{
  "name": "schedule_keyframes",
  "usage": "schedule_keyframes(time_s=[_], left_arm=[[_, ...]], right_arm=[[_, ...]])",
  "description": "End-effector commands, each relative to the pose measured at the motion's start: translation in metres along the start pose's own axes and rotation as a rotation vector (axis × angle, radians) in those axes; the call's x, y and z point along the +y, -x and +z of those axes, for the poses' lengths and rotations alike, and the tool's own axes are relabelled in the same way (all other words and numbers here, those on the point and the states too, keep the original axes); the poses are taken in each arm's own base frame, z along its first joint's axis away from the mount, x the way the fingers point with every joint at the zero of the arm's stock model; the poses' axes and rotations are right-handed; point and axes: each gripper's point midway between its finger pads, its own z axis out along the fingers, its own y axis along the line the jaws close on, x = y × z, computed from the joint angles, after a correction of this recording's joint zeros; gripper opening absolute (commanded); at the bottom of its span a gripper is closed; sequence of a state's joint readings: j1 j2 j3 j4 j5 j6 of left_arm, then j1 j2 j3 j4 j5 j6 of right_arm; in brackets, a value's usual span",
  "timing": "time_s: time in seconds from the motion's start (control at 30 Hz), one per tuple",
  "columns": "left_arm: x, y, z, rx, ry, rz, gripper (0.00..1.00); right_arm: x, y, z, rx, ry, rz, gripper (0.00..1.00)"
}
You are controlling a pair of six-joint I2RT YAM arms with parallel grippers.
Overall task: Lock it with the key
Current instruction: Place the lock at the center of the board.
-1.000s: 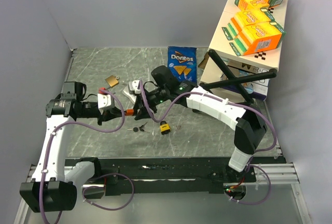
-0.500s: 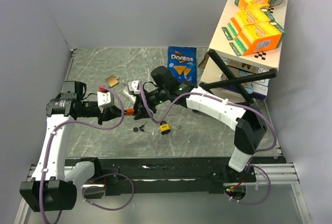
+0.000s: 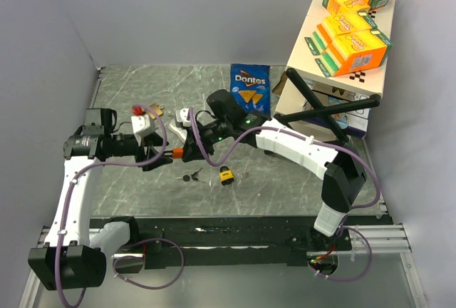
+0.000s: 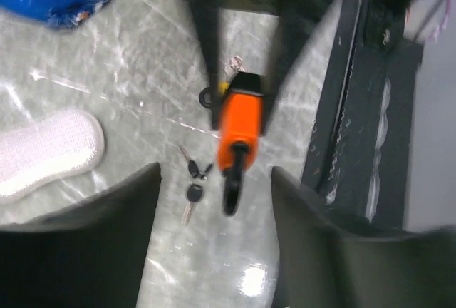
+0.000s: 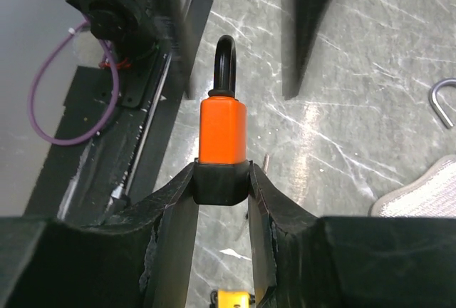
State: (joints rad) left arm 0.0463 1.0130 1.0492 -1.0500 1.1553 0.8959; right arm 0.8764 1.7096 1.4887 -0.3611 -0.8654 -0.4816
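An orange padlock point(image 5: 222, 131) with a black base and black shackle point(image 5: 226, 65) is held off the table, and my right gripper point(image 5: 222, 185) is shut on its base. In the top view that padlock point(image 3: 177, 153) hangs between the two grippers. My left gripper point(image 4: 214, 240) stands open just off the shackle end point(image 4: 233, 180), touching nothing; from above, the left gripper point(image 3: 155, 160) is left of the lock. A small bunch of keys point(image 4: 191, 192) lies on the table below the padlock, and from above the keys point(image 3: 189, 177) are free of both grippers.
A yellow padlock point(image 3: 226, 175) lies right of the keys. A brass padlock point(image 3: 152, 110) and a white pad point(image 3: 182, 117) lie behind the grippers. A blue Doritos bag point(image 3: 249, 87) is further back, with boxes point(image 3: 342, 44) at the right rear.
My left gripper has opened and let go of the padlock's shackle end. The right gripper still holds the padlock.
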Motion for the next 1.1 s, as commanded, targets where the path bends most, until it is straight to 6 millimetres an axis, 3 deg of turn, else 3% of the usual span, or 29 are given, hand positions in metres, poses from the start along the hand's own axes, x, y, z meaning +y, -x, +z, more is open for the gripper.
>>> schedule_keyframes(time_s=[0.0,0.07,0.1,0.13,0.2,0.23,0.27,0.4,0.47,0.63,0.8,1.07], left_arm=[[0.026,0.023,-0.01,-0.12,0.089,-0.192,0.86],[0.04,0.031,-0.022,-0.189,0.151,-0.38,0.93],[0.056,0.043,-0.028,-0.236,0.194,-0.359,0.95],[0.066,0.051,-0.033,-0.276,0.256,-0.563,0.96],[0.088,0.071,-0.046,-0.35,0.371,-0.65,0.99],[0.095,0.078,-0.05,-0.391,0.413,-0.778,0.99],[0.108,0.079,-0.055,-0.424,0.481,-0.843,0.99],[0.117,0.086,-0.059,-0.52,0.505,-1.042,0.97],[0.119,0.093,-0.063,-0.583,0.528,-1.062,0.96],[0.123,0.088,-0.062,-0.622,0.584,-1.113,0.98],[0.127,0.078,-0.053,-0.603,0.601,-1.175,0.93],[0.121,0.073,-0.034,-0.578,0.538,-1.183,0.87]], right_arm=[[-0.012,0.05,-0.013,-0.125,-0.033,-0.029,0.0],[-0.029,0.063,-0.021,-0.169,-0.1,0.014,0.0],[-0.043,0.064,-0.03,-0.186,-0.144,0.046,0.0],[-0.057,0.069,-0.037,-0.207,-0.2,0.071,0.0],[-0.08,0.081,-0.056,-0.278,-0.294,0.157,0.0],[-0.087,0.076,-0.06,-0.288,-0.326,0.202,0.0],[-0.098,0.089,-0.069,-0.355,-0.39,0.239,0.0],[-0.114,0.092,-0.078,-0.419,-0.482,0.316,0.0],[-0.117,0.097,-0.075,-0.439,-0.493,0.358,0.0],[-0.121,0.108,-0.058,-0.47,-0.507,0.402,0.0],[-0.112,0.119,-0.034,-0.489,-0.48,0.429,0.0],[-0.114,0.12,-0.017,-0.491,-0.512,0.45,0.0]])
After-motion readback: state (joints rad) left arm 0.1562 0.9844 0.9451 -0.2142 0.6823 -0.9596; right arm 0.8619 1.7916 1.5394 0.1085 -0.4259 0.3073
